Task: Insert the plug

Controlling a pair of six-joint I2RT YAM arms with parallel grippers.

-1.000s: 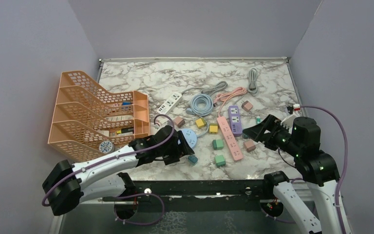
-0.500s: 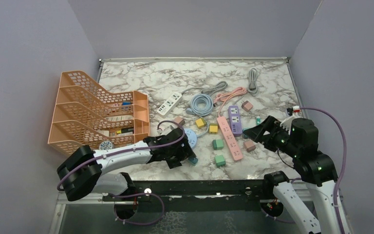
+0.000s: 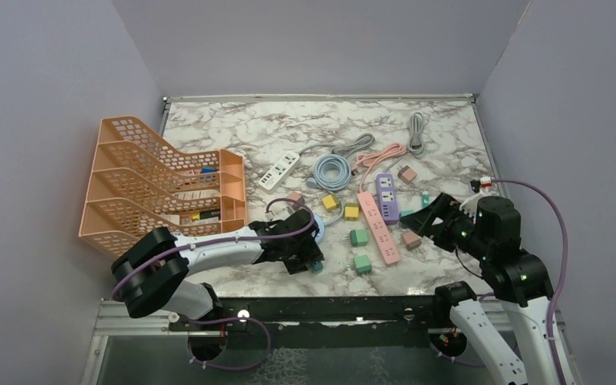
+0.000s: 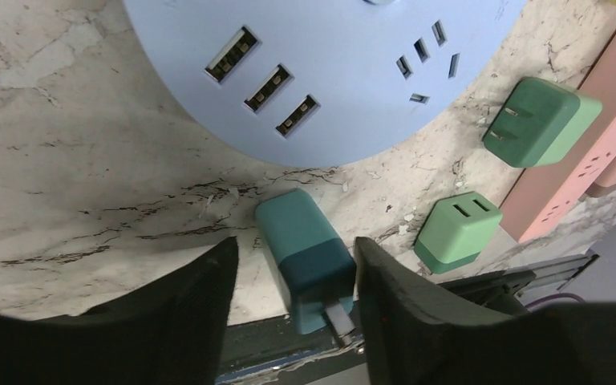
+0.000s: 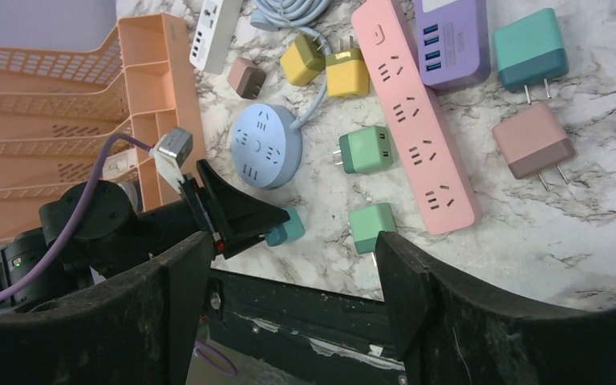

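Observation:
A teal plug [image 4: 305, 253] lies on the marble at the table's front edge, its prongs pointing toward the edge. It also shows in the top view [image 3: 317, 264] and in the right wrist view [image 5: 286, 228]. My left gripper [image 4: 293, 297] is open and low, with the plug between its jaws, close to the right-hand finger [image 4: 401, 305] and apart from the other. The round blue socket hub [image 4: 329, 64] lies just beyond the plug. My right gripper [image 3: 417, 220] is open and empty, held above the table's right side.
A pink power strip [image 3: 378, 227], a purple strip [image 3: 387, 196] and two green plugs [image 3: 359, 237] lie right of the hub. Yellow plugs [image 3: 331, 202], a pink plug [image 3: 411, 239] and coiled cables [image 3: 331, 170] lie around. Orange stacked trays [image 3: 160, 184] stand at the left.
My left arm has come down and brought its open jaws to either side of the teal plug. The right gripper has shifted slightly.

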